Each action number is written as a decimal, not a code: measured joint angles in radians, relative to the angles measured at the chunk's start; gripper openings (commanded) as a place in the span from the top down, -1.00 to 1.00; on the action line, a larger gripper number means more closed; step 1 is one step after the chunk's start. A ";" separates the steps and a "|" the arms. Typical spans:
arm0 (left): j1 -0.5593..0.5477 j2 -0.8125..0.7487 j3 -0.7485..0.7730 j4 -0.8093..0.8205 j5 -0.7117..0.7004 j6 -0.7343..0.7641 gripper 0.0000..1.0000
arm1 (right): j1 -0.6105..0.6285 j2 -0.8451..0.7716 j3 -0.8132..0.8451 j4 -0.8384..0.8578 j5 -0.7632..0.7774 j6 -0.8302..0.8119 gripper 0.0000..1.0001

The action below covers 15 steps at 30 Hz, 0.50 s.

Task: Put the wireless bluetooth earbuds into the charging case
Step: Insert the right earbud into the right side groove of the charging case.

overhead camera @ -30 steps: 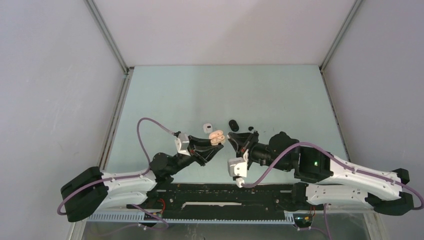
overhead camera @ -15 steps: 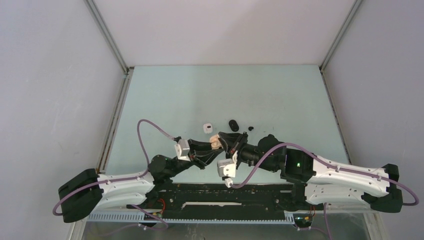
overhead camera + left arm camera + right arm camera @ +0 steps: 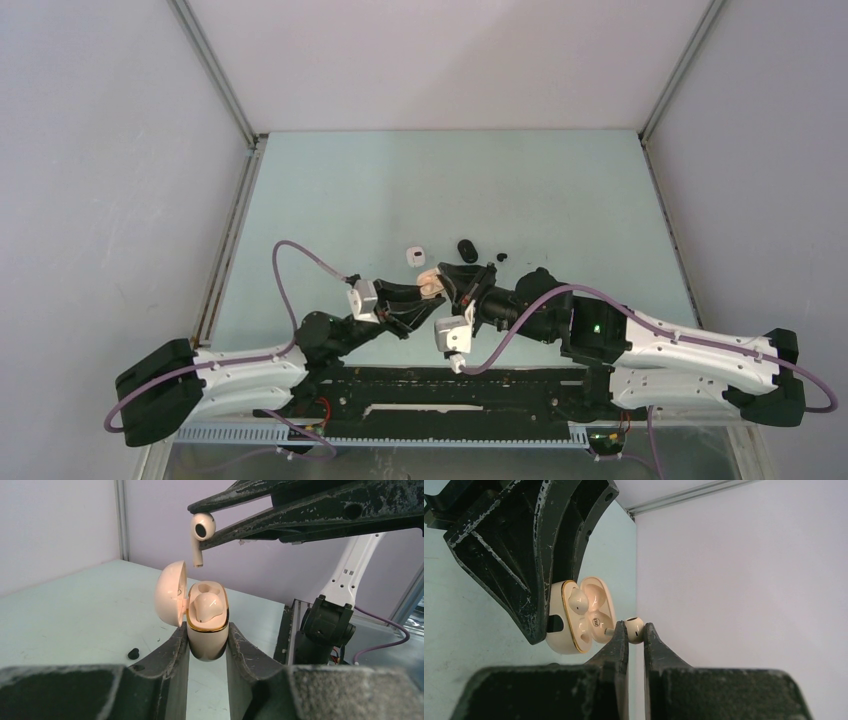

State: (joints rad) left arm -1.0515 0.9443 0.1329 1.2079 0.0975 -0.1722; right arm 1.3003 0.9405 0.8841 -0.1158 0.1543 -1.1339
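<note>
My left gripper is shut on a cream charging case with a gold rim, held upright with its lid open to the left. One cream earbud sits in the case, and the socket behind it is empty. My right gripper is shut on a second cream earbud. It hangs stem-down just above the empty socket in the left wrist view. In the top view the two grippers meet at the case, near the table's front middle.
A small white case, a black case and a tiny black bud lie on the table just beyond the grippers. A small black piece lies on the table left of my left fingers. Grey walls enclose the table.
Over the last second the right arm moved left and brought the earbud over the case, while the left gripper drew back slightly toward the front. Little moved in the last half second.
</note>
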 measured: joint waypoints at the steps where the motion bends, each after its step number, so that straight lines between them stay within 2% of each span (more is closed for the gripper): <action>1: 0.000 -0.003 -0.006 0.000 -0.005 0.000 1.00 | 0.000 0.000 0.000 -0.003 0.000 0.000 1.00; 15: 0.000 -0.019 -0.010 -0.003 -0.020 0.011 1.00 | 0.000 0.001 -0.001 -0.047 0.001 -0.001 1.00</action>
State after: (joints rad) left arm -1.0519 0.9249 0.1234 1.2049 0.0776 -0.1616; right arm 1.3003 0.9417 0.8833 -0.1627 0.1551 -1.1347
